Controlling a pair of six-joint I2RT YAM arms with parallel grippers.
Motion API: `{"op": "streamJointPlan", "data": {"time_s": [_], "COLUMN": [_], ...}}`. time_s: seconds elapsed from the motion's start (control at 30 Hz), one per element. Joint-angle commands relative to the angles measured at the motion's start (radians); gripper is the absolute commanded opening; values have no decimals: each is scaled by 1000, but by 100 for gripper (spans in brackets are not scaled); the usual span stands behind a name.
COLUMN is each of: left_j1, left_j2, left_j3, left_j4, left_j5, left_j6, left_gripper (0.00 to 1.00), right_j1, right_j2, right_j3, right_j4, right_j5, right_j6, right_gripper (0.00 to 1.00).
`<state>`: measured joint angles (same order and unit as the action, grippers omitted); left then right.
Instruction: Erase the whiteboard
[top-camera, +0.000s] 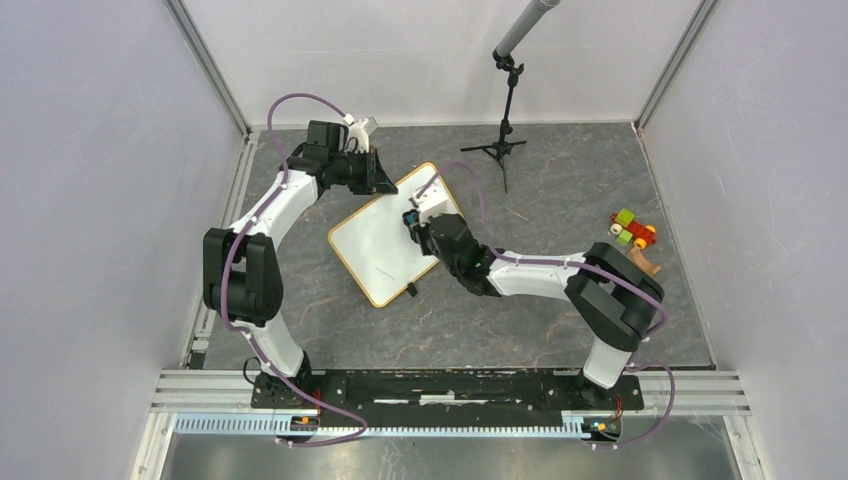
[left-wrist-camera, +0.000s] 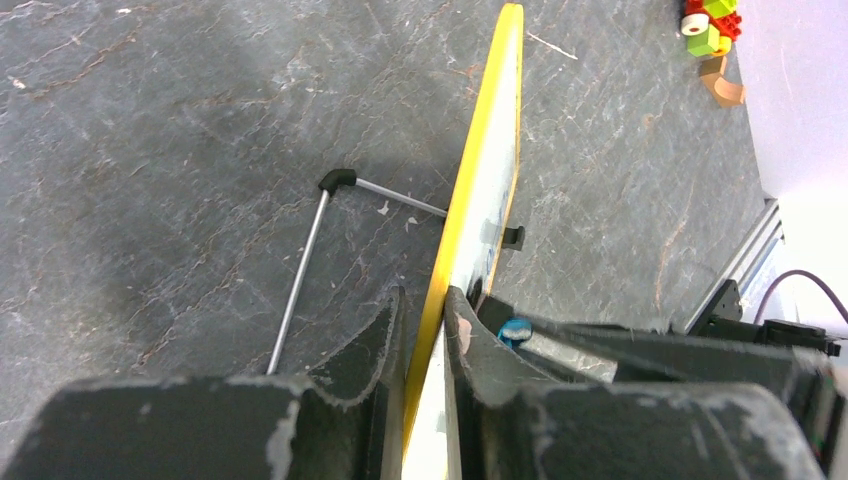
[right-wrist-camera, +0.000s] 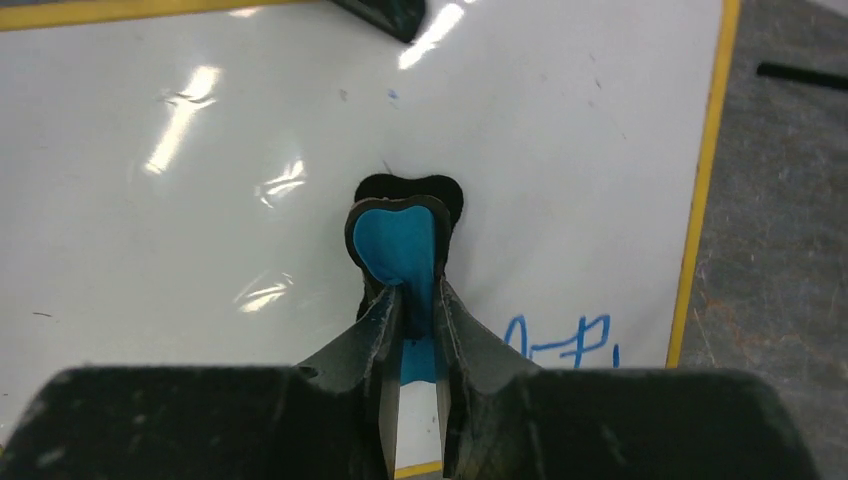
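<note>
The whiteboard (top-camera: 380, 240) has a yellow-orange frame and lies slantwise on the grey floor mat. My left gripper (top-camera: 378, 180) is shut on its far edge. In the left wrist view (left-wrist-camera: 425, 300) the jaws pinch the frame, and the board (left-wrist-camera: 487, 170) shows edge-on and raised on that side. My right gripper (top-camera: 413, 222) is shut on a small blue eraser (right-wrist-camera: 398, 250) with a black pad, pressed on the white surface (right-wrist-camera: 200, 220). Blue handwriting (right-wrist-camera: 560, 342) remains near the board's right edge, beside the gripper (right-wrist-camera: 415, 295). The eraser also shows in the left wrist view (left-wrist-camera: 515, 330).
A black tripod stand (top-camera: 503, 145) stands at the back. Coloured toy blocks (top-camera: 632, 230) and an orange strip (top-camera: 648, 266) lie at the right. A thin metal rod with a black corner (left-wrist-camera: 305, 265) lies behind the board. Walls enclose the mat on three sides.
</note>
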<state>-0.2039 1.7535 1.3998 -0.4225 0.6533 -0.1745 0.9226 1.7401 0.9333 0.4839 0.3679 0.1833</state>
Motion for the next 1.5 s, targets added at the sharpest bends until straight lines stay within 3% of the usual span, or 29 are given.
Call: {"op": "streamJointPlan", "data": {"time_s": [0.0,0.13,0.37,0.6,0.9,1.07,1.2,1.47], "left_j1": [-21,-21,-21,-22,-24,-26,-28,-28], "left_j2": [2,6,19,19,25,20,18,21], "left_j3": [13,20,24,19,18,18,18,18], "left_j4": [-96,-106,-108,-109,-109,-109,-108,-109], "left_j5": [2,-4,-11,-9,-9,-8,-7,-12], "left_j6": [8,13,14,13,15,15,15,18], "left_gripper": [2,2,2,2,2,2,2,2], "right_j1": [84,117,-21,-161,-241,-231,-129,15], "right_j2": [72,61,-21,-36,-17,-23,-35,-28], "right_j3": [157,91,-116,-161,-166,-175,-151,-146], "right_j4": [-41,65,194,112,101,104,76,161], "right_j5": [-100,-139,-120,-70,-61,-102,-48,-147], "right_j6": [-161,-250,-32,55,107,101,11,-119], "right_gripper": [21,22,22,22,22,21,21,22]}}
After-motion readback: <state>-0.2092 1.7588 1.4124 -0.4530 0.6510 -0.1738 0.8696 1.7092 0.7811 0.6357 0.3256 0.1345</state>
